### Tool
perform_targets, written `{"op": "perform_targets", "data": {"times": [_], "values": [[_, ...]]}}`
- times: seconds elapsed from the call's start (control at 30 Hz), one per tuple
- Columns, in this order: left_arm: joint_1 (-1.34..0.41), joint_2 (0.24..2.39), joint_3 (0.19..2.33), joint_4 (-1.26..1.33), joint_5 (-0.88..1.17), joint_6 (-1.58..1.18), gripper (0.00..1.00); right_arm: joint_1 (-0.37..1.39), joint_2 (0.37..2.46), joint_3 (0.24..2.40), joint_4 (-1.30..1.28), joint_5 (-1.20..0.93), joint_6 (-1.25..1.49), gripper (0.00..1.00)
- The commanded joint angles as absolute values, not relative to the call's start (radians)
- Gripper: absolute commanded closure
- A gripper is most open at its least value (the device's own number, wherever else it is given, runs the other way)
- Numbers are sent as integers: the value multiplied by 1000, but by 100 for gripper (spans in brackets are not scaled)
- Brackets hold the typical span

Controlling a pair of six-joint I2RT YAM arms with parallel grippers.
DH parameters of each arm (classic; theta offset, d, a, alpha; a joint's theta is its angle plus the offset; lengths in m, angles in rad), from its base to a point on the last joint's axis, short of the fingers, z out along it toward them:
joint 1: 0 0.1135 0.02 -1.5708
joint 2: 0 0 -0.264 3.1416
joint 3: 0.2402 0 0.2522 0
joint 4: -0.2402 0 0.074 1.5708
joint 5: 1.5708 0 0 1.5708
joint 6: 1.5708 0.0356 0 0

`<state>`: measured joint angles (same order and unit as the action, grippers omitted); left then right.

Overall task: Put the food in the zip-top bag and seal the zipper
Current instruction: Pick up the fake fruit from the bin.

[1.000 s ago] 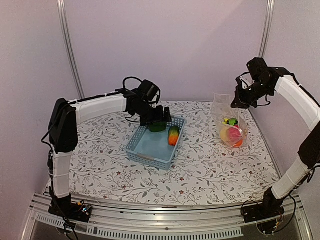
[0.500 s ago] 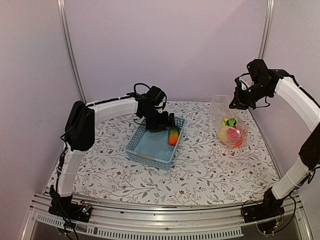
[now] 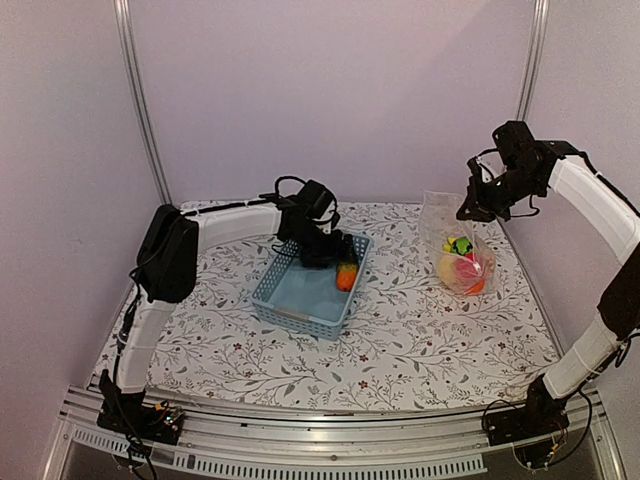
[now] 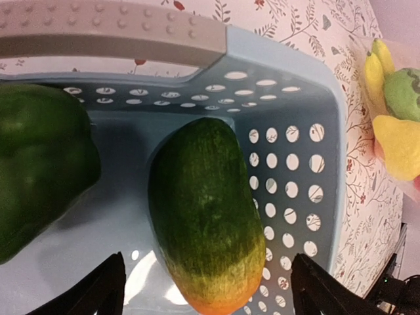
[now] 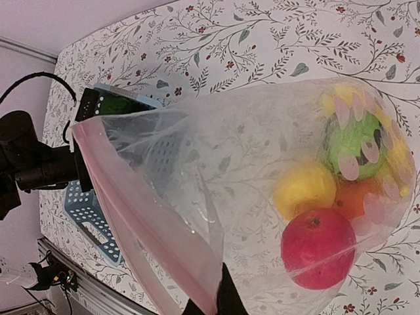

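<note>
The mango (image 4: 200,203) is straddled by the wide-open, empty left gripper (image 4: 207,279); closing is needed next. The bag (image 5: 230,157) is pinched by the right gripper (image 5: 213,300).

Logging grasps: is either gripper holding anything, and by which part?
Right gripper holds the zip-top bag by its zipper edge; left gripper, open, straddles the mango, holding nothing.

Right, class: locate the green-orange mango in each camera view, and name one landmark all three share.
Top external: mango in the basket's far right corner.
Left wrist: mango at centre, lying on the basket floor.
Right wrist: not made out; basket at left, partly behind the zip-top bag.
Shared landmark: the blue-grey basket.
</note>
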<state>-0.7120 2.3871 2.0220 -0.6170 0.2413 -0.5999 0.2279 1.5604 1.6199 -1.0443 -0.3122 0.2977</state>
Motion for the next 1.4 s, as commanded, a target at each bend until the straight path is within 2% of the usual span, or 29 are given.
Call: {"op": "perform_targets", "data": {"times": [0.0,0.77,0.9,1.0,1.37], "values": [[-724,2431,2013,-591,277,-622,17,229,1534,1604,-1033,-325,293,100],[-723,2428,1980,-547,303,-667,43,233,1510,1549,-1015,-340,314,100],[-723,2399,1963,-560,280,-649,45,245,1517,1550,-1007,-338,321,100],[-721,2372,1953,-587,251,-629,51,253,1524,1548,-998,-336,327,100],[-722,2220,1873,-682,167,-541,57,303,1578,1565,-962,-339,347,100]]}}
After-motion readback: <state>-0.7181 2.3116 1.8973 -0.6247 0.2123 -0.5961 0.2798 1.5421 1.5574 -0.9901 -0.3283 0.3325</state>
